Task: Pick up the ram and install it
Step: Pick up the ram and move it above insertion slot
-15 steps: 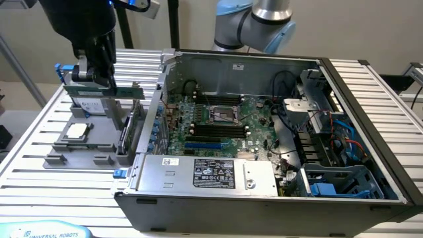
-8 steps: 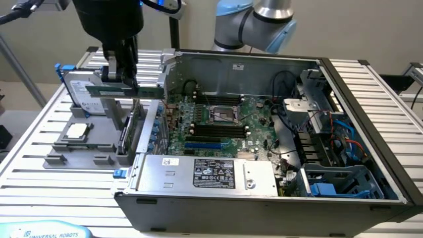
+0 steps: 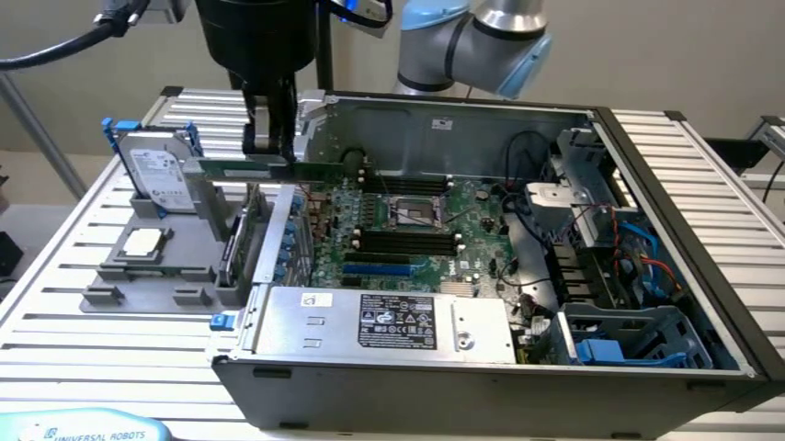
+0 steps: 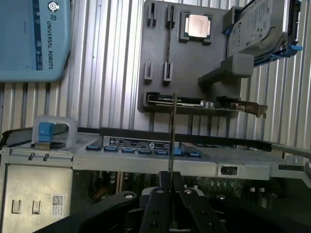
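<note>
The gripper (image 3: 267, 152) (image 4: 170, 183) is closed on the ram (image 3: 239, 169) (image 4: 172, 136), pinching it near its middle so the stick is held level in the air. It hangs over the left wall, in the exterior view, of the open case (image 3: 491, 377), between the grey holder (image 3: 117, 299) (image 4: 155, 73) with its processor (image 3: 143, 242) (image 4: 198, 25) and drive (image 3: 160, 179) (image 4: 255, 24), and the motherboard (image 3: 405, 230) lying to the right.

My slatted surface (image 3: 73, 344) carries the open computer case (image 3: 491, 390) under the hand (image 3: 267, 149), a grey holder (image 3: 129, 299) beside it, a blue pendant (image 3: 86, 430) farther off.
</note>
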Controlling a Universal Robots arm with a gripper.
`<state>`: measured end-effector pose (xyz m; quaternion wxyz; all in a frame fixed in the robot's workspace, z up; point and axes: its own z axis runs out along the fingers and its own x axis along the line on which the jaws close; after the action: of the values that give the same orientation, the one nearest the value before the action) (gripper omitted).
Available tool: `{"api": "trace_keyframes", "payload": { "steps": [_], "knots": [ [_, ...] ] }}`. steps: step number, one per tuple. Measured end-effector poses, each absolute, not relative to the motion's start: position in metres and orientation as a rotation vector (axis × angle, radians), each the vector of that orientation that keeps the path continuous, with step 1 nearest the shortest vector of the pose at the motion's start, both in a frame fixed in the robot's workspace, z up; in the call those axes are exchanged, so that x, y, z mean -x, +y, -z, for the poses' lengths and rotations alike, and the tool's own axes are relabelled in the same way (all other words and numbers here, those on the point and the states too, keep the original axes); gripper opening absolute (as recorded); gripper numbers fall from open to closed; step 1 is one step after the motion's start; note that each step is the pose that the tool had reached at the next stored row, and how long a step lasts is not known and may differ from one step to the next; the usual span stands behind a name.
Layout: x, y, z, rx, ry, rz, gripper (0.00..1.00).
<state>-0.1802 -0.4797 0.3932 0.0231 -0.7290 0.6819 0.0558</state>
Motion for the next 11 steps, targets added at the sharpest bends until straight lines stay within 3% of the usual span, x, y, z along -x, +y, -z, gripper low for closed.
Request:
{"api": "trace_keyframes", "payload": {
  "steps": [11],
  "knots": [
    [0.130,-0.480,-0.393,2.256,2.110,-0.176,0.14]
  ]
}}
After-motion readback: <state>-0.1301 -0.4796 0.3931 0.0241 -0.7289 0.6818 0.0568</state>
